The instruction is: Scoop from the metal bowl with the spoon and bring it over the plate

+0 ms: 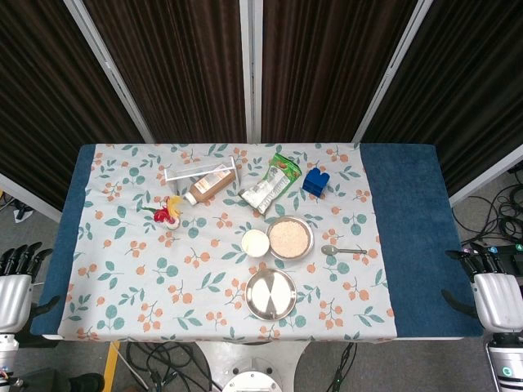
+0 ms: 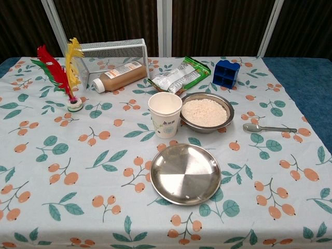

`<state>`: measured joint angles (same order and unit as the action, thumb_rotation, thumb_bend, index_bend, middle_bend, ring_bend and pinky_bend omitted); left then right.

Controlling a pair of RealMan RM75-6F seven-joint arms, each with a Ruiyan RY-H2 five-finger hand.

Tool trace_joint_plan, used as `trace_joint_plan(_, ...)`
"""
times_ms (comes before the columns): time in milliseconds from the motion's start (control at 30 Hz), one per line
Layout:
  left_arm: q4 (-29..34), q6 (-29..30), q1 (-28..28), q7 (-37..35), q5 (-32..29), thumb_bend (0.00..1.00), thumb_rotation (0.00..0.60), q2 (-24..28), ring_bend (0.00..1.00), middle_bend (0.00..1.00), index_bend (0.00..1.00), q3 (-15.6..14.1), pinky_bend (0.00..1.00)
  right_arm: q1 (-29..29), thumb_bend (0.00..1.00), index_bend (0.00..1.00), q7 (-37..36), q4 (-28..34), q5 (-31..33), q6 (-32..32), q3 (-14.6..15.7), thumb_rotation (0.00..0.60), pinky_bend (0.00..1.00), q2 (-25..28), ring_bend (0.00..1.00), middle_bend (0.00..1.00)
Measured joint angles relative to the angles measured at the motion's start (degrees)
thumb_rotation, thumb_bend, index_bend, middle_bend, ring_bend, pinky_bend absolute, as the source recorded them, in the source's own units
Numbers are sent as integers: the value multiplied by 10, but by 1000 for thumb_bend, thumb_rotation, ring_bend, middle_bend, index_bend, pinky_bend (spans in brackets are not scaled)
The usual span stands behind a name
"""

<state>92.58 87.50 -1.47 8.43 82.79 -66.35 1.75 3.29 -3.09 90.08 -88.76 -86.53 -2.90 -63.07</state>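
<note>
A metal bowl (image 1: 289, 238) (image 2: 206, 112) full of pale grains sits right of the table's middle. To its right a metal spoon (image 1: 343, 250) (image 2: 268, 128) lies flat on the cloth, handle pointing right. An empty metal plate (image 1: 270, 293) (image 2: 185, 174) rests nearer the front edge. My left hand (image 1: 16, 279) hangs off the table's left side and my right hand (image 1: 493, 283) off the right side, both with fingers apart and holding nothing. Neither hand shows in the chest view.
A white paper cup (image 1: 256, 242) (image 2: 165, 114) stands just left of the bowl. Behind are a brown bottle (image 2: 119, 75), a wire basket (image 2: 115, 56), a snack packet (image 2: 179, 76), a blue block (image 2: 226, 73) and a feather shuttlecock (image 2: 65, 75).
</note>
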Motion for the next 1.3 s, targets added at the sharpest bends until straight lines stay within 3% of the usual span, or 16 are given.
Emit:
trace_joint_plan(267, -3, 1, 3, -3, 2, 65, 600, -3, 122, 222, 248, -2, 111, 3, 83, 240, -8, 4, -11, 4, 5, 600, 182, 5, 121, 325)
trace_joint_plan(367, -4, 3, 4, -4, 4, 66, 600, -3, 122, 222, 247, -1, 111, 10, 82, 153, -11, 6, -15, 11, 5, 600, 184, 7, 121, 326)
trace_joint_plan(567, -6, 1, 2, -3, 6, 66, 600, -5, 122, 222, 248, 0, 111, 43, 84, 134, -9, 9, -16, 57, -1, 600, 184, 8, 118, 319)
trace_joint_plan(633, -7, 2, 2, -4, 8, 66, 600, -5, 122, 222, 247, 0, 111, 62, 84, 155, -2, 11, -14, 86, -5, 600, 184, 6, 115, 336)
trace_joint_plan(767, -8, 3, 3, -8, 8, 66, 600, -6, 122, 222, 248, 0, 111, 108, 84, 290, 10, 8, -2, 153, -17, 600, 184, -8, 117, 388)
trace_joint_plan(1000, -10, 1, 6, -13, 5, 66, 600, -7, 122, 222, 249, -1, 111, 204, 85, 343, 50, -50, 46, 275, -41, 600, 184, -91, 121, 427)
trace_joint_plan(1300, -12, -4, 6, -18, 1, 66, 600, -7, 122, 222, 252, -1, 111, 256, 101, 351, 102, -152, 98, 340, -47, 600, 182, -188, 131, 451)
